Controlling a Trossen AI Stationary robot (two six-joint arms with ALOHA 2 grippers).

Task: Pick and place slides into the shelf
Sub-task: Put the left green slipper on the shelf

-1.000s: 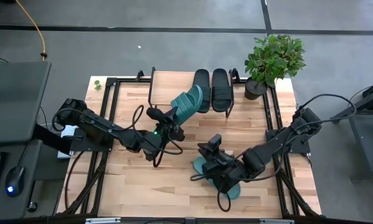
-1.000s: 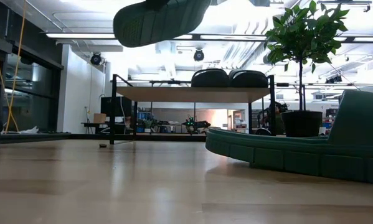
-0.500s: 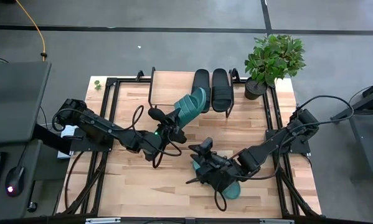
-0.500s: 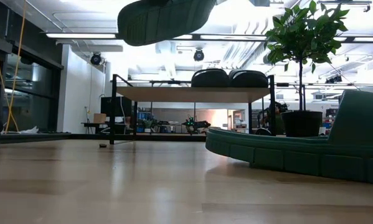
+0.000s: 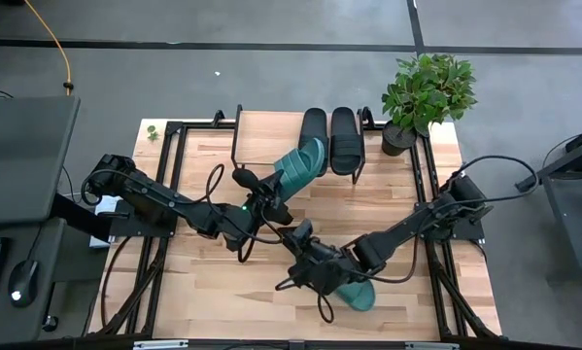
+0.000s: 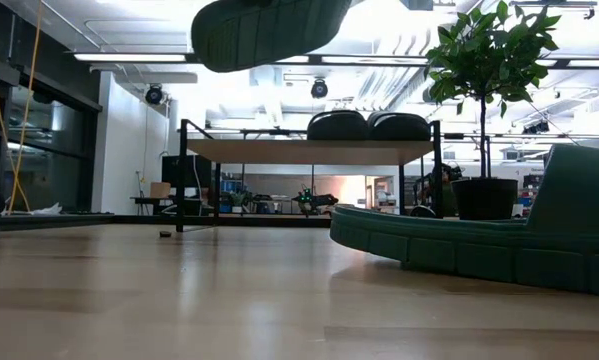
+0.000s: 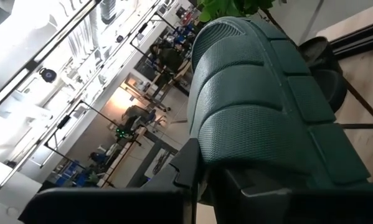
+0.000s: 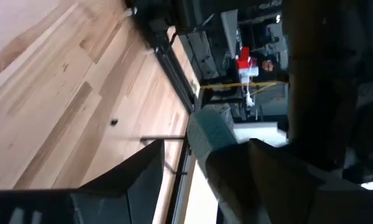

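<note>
Because the left arm's jaws [image 5: 255, 197] clamp the raised teal slide [image 5: 298, 167] only at its heel end, the long toe could sag or clip the black slides [image 5: 329, 139] already on the shelf [image 5: 271, 123] as it goes in. That arm reaches diagonally toward the shelf; the right arm's jaws [image 5: 298, 274], spread wide and empty, are raised above the bench [image 5: 213, 282] near the other teal slide [image 5: 354, 294].
</note>
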